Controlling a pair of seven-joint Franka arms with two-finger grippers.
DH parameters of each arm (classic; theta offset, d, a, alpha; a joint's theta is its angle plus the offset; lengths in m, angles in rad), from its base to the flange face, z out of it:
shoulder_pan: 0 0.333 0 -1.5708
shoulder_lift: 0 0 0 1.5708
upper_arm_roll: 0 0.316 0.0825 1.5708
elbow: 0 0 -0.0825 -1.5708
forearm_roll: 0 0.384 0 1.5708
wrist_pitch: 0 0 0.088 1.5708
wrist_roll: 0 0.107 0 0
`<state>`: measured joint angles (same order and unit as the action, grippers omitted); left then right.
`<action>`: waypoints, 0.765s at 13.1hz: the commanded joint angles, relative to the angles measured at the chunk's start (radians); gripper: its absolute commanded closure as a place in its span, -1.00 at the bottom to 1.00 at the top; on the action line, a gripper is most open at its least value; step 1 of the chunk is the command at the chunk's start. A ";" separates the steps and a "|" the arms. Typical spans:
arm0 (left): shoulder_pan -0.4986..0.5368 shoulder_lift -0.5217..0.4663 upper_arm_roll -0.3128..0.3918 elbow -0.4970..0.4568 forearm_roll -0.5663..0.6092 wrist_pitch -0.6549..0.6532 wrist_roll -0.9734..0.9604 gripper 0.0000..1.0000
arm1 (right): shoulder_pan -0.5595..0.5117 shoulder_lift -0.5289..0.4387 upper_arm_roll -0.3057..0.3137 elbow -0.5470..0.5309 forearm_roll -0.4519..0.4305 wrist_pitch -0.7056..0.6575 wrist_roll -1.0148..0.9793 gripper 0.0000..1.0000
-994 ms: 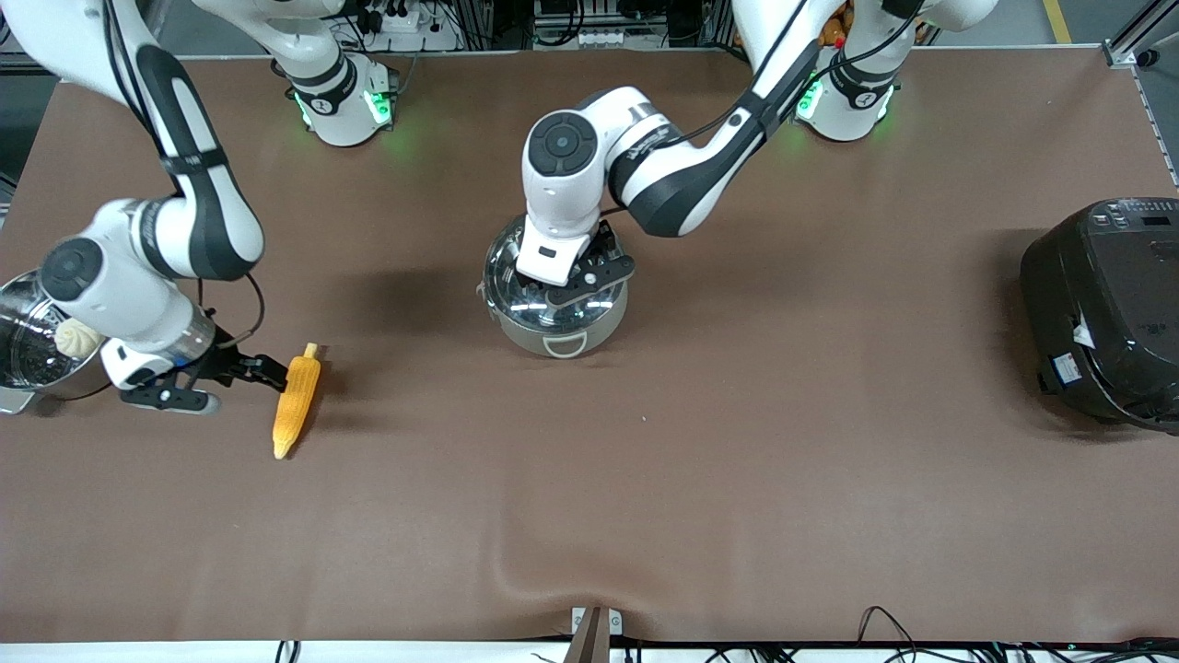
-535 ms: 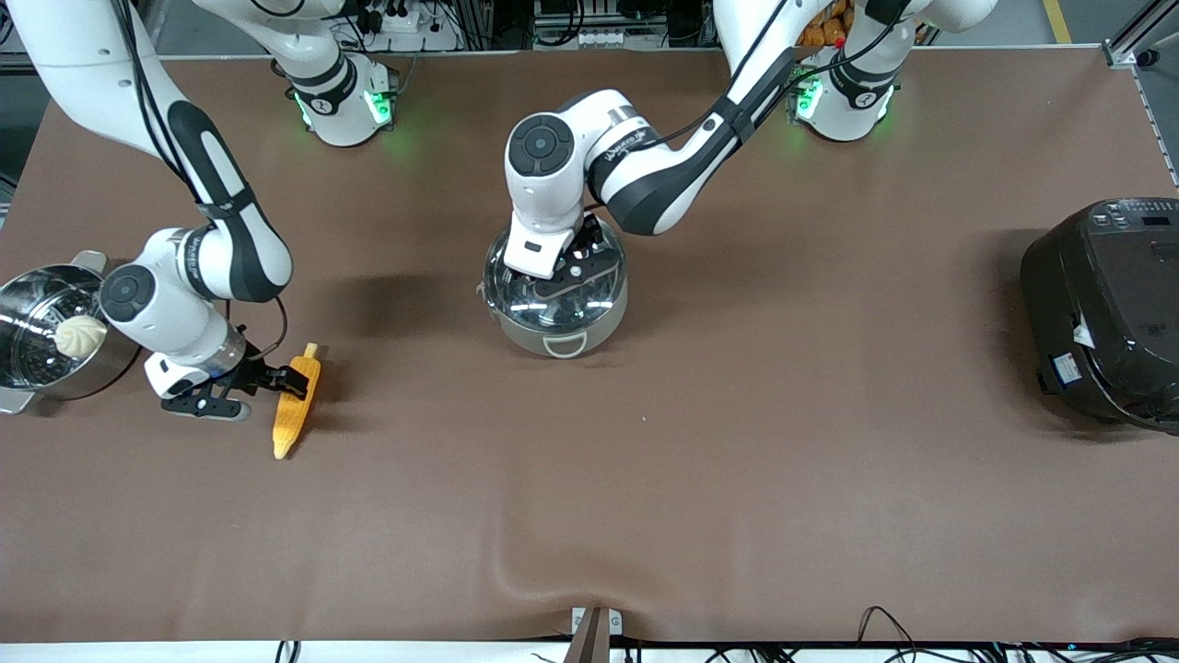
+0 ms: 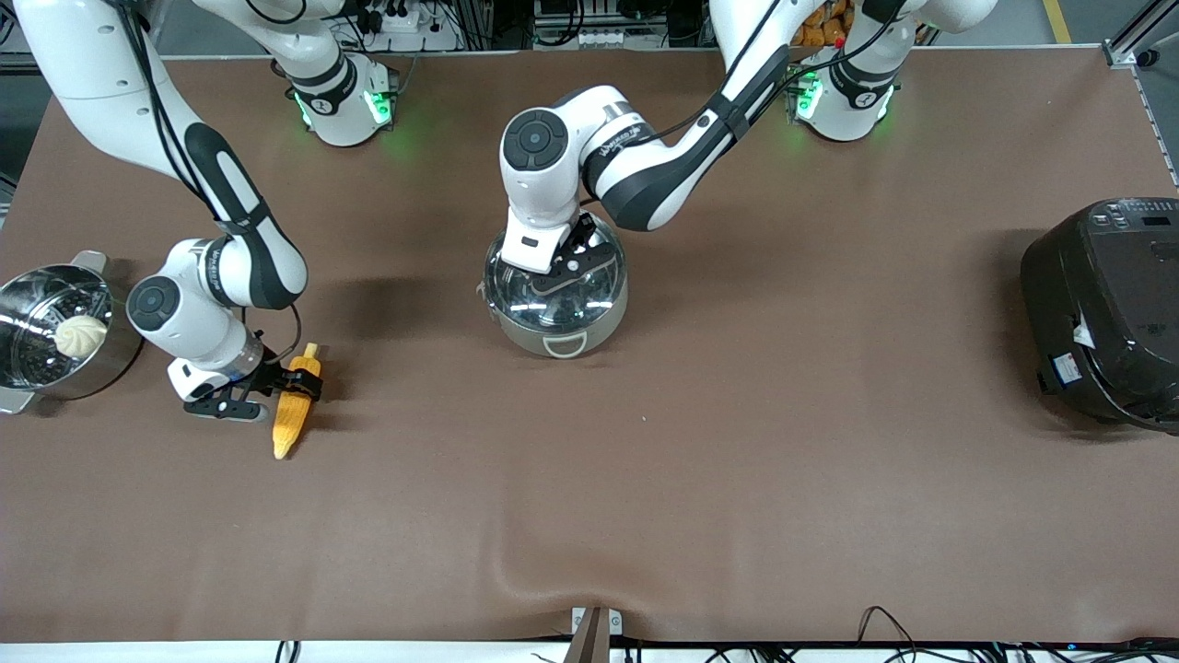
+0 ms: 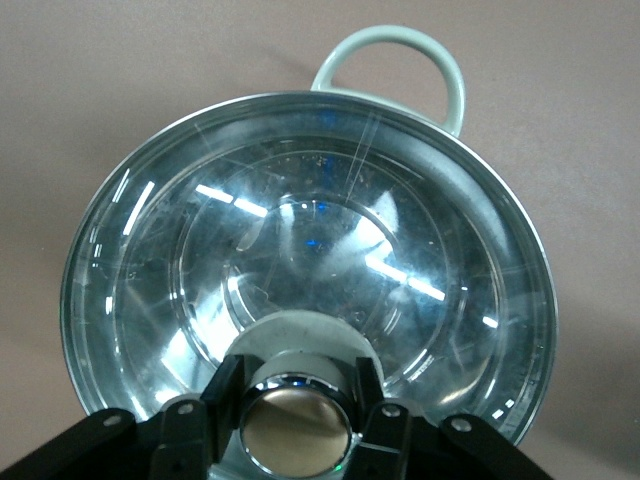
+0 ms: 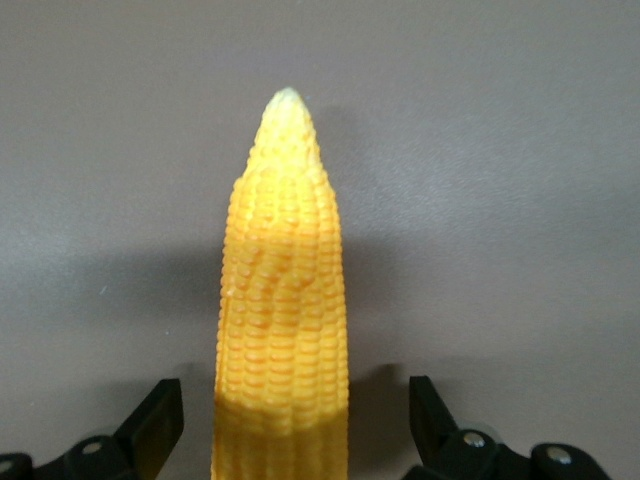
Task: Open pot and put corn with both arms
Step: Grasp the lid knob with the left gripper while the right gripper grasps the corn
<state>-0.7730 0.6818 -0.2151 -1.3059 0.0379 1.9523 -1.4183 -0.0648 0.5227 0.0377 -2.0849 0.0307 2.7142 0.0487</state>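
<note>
**Corn straddled, lid knob bracketed**

Your corn point(image 3: 296, 404) lies pointing 7 o'clock, stub at 1; the right gripper point(image 3: 293, 384) straddles it, unclenched. The left gripper point(image 4: 296, 410) brackets the knob point(image 4: 295, 423) on the pot point(image 3: 556, 296), gripping it. A steamer point(image 3: 51, 333) sits nearby

Glossy steel pot point(image 3: 556, 313), clear glass lid point(image 4: 305, 270), bumpy matt corn point(image 5: 283, 320), matt brown table point(image 3: 737, 460)

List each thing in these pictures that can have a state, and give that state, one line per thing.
pot: closed, lid on.
lid: seated on the pot.
left gripper: half open, gripping the lid's knob.
corn: lying flat on the table.
right gripper: open, straddling the corn's thick end.
steamer pot: uncovered, white bun inside.
rice cooker: closed.
</note>
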 commanded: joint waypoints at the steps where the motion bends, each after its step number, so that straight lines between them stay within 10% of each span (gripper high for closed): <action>1: -0.017 -0.007 0.013 -0.003 0.002 -0.012 -0.031 1.00 | -0.004 0.005 0.013 -0.003 0.018 0.015 -0.001 -0.90; 5: 0.003 -0.069 0.013 -0.001 0.000 -0.036 -0.031 1.00 | -0.001 -0.001 0.014 -0.006 0.018 0.004 0.003 0.55; 10: 0.171 -0.257 0.013 -0.001 0.002 -0.263 0.167 1.00 | -0.003 -0.055 0.036 0.006 0.018 -0.089 0.019 1.00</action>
<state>-0.6788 0.5214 -0.2001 -1.2801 0.0385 1.7843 -1.3439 -0.0630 0.5205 0.0568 -2.0750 0.0349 2.6803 0.0516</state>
